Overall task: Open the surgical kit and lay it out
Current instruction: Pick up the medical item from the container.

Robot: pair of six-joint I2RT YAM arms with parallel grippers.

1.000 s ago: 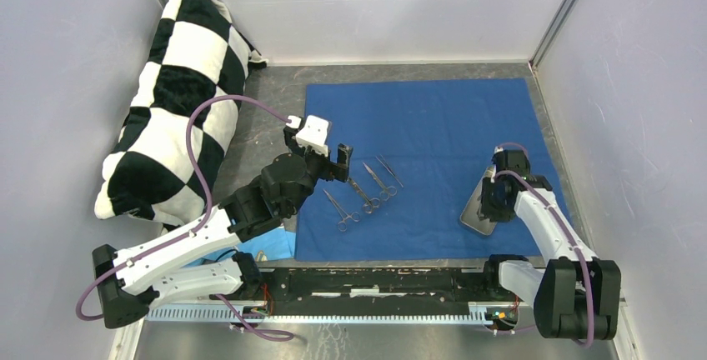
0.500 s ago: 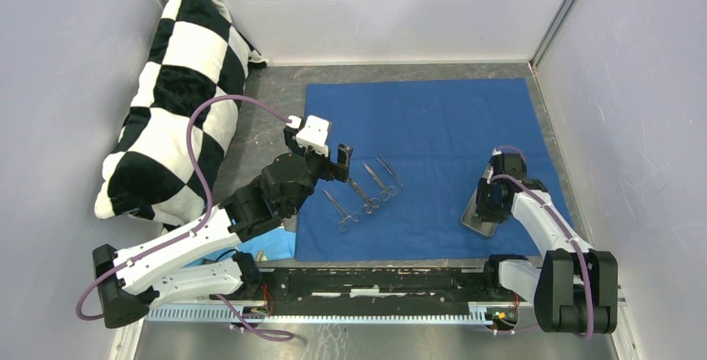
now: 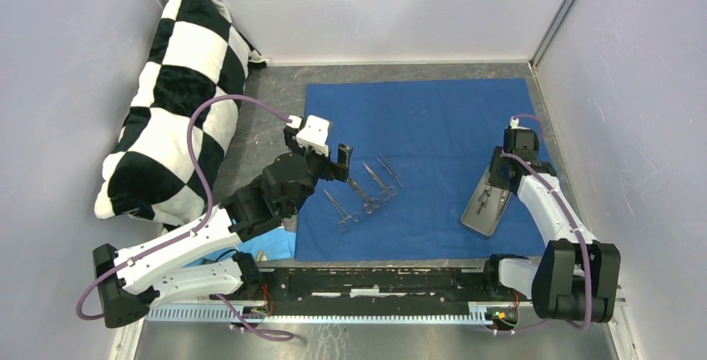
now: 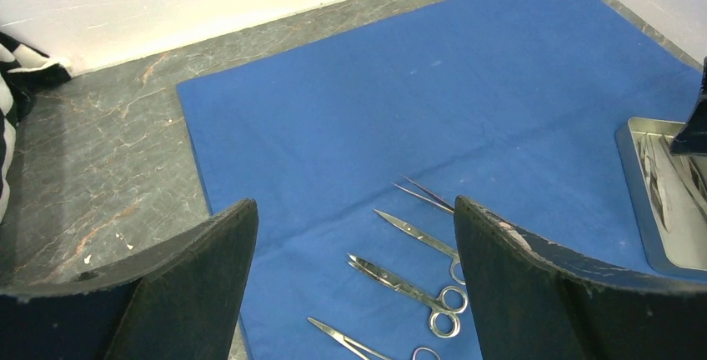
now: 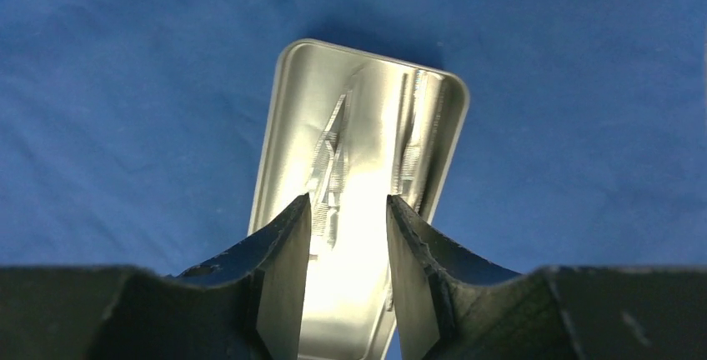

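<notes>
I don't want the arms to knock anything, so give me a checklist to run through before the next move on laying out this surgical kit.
1. Dark blue cloth wrap spread flat: ok.
2. Four thin silver instruments laid side by side on the cloth: ok.
3. Small rectangular steel tray emptied: not ok, thin instruments seem to lie inside.
4. Right end effector above the tray, open, holding nothing: ok.
5. Left end effector open, empty, hovering near the laid-out row: ok.
</notes>
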